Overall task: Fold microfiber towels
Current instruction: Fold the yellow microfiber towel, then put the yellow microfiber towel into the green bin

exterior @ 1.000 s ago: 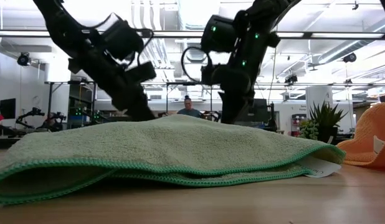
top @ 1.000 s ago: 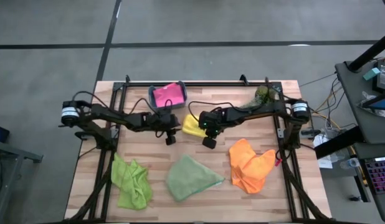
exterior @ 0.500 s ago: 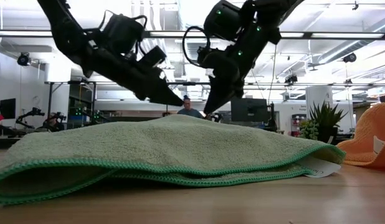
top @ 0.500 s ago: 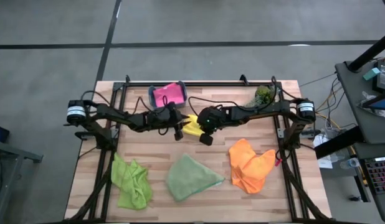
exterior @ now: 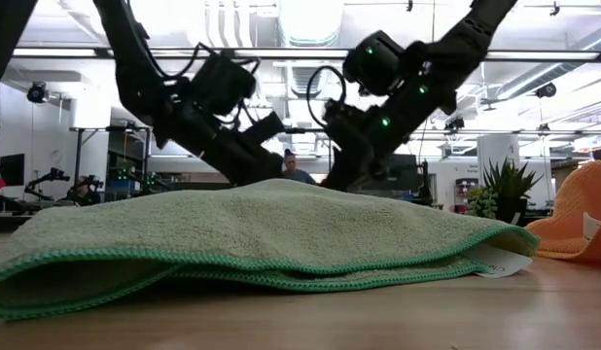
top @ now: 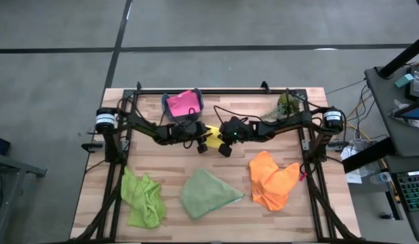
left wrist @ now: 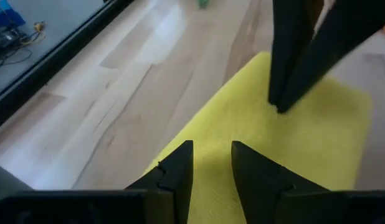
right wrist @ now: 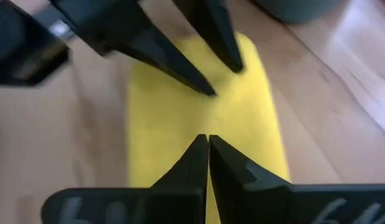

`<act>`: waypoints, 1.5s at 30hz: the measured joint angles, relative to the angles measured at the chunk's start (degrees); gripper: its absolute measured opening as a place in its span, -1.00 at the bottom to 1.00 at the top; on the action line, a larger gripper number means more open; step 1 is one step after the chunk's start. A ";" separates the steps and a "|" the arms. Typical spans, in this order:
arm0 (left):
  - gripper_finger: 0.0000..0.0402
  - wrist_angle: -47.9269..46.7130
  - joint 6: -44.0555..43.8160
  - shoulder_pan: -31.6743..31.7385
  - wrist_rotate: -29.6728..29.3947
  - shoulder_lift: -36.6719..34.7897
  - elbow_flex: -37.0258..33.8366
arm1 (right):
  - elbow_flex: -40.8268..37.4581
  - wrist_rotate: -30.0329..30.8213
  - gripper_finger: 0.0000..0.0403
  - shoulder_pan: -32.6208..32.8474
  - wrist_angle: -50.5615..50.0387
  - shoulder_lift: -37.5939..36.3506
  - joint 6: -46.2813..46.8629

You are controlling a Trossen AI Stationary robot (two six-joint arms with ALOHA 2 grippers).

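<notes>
Both arms have swung in from either side and now meet over the yellow towel (top: pixel 211 131), which lies on the table (top: pixel 277 217) near the blue-grey bin (top: pixel 170 111) holding the pink towel (top: pixel 182 103). The left gripper (left wrist: pixel 211 163) hovers with its fingers slightly apart over the cloth, holding nothing; the right gripper (right wrist: pixel 208 148) is clenched, tips on it. I'd say the towel is already folded.

Both arms are matte black, jointed, with looping black cables. Green lights glow on the right arm. Each tool (left wrist: pixel 211 168) ends in two tapered dark fingers (right wrist: pixel 195 158).
</notes>
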 joint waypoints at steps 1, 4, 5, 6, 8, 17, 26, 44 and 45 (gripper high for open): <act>-0.53 -0.09 0.00 0.02 -0.16 0.39 0.04 | -0.52 1.31 -0.96 0.03 -0.05 0.00 -0.21; -0.53 -0.09 -0.06 0.02 -1.34 1.42 0.48 | -2.21 2.92 -0.96 -0.15 0.40 0.02 -0.72; -0.53 -0.56 -0.07 0.03 -1.46 1.47 0.47 | -2.61 2.96 -0.96 -0.17 0.45 0.04 -0.51; -0.53 -0.89 -0.07 0.10 -1.51 1.47 0.37 | -2.99 2.97 -0.96 -0.17 0.57 0.04 -0.17; -0.53 -1.91 -0.07 0.21 -1.64 1.44 0.30 | -3.31 2.97 -0.96 -0.17 -0.36 0.04 -0.08; -0.53 -5.99 -0.11 0.72 -1.72 0.91 0.27 | -3.29 2.55 -0.96 -0.17 -6.44 -0.24 -0.78; -0.53 -13.97 1.13 0.76 -2.92 -5.85 0.17 | -3.31 1.94 -0.96 -0.17 -11.62 -2.07 -0.69; -0.53 -24.04 -5.55 0.61 0.82 -15.03 0.18 | -3.33 -6.70 -0.91 -1.53 -18.77 -15.23 23.74; -0.53 -23.76 -7.69 0.64 2.08 -15.13 0.30 | -3.33 -6.97 -0.88 -1.50 -19.09 -15.44 25.21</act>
